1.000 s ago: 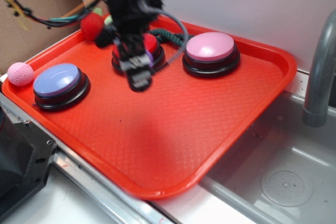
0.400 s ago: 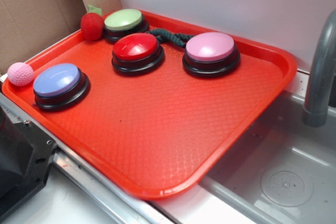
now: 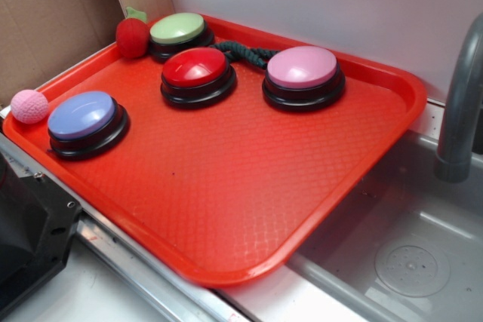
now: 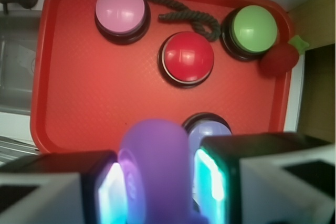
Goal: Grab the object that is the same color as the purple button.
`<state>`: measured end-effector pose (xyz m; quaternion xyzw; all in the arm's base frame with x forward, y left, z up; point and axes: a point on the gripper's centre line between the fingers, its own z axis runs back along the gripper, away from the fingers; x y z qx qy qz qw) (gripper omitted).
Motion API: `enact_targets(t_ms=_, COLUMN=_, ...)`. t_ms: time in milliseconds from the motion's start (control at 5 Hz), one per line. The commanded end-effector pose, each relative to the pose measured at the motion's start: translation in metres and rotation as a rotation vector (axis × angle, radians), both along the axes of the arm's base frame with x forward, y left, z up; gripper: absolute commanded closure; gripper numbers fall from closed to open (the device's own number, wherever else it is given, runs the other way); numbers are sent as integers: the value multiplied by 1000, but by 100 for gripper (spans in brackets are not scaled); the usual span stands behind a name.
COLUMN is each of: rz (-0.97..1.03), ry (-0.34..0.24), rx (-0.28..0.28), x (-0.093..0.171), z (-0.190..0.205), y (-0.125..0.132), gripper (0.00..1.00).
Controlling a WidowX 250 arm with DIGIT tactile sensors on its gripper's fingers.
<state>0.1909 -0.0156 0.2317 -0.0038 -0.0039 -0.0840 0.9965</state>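
Overhead, the claw (image 4: pixel 156 187) pinches the purple toy (image 4: pixel 154 169) high above the periwinkle button (image 4: pixel 209 131) on the red tray (image 4: pixel 79 93).

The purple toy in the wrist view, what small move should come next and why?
Probably just hold the grip and stay lifted. In the wrist view the purple toy sits clamped between the tool's fingers, high above the red tray and the purple button. The side view shows no arm over the tray, so the grab looks done.
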Motion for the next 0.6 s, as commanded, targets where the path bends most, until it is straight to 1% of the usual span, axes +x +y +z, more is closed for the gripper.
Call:
enact_targets(t_ms=0, rz=-9, ry=-67, rx=-16, x=-6, z=-28, y=-20, gripper=100)
enact_targets(t_ms=200, rz=-11, ry=-48, rx=-4, x=-3, z=-38, y=-26, gripper=100)
enact_targets(t_ms=400, rz=-24, ry=-77, rx=-22, x=-2, z=-33, y=-26, gripper=100)
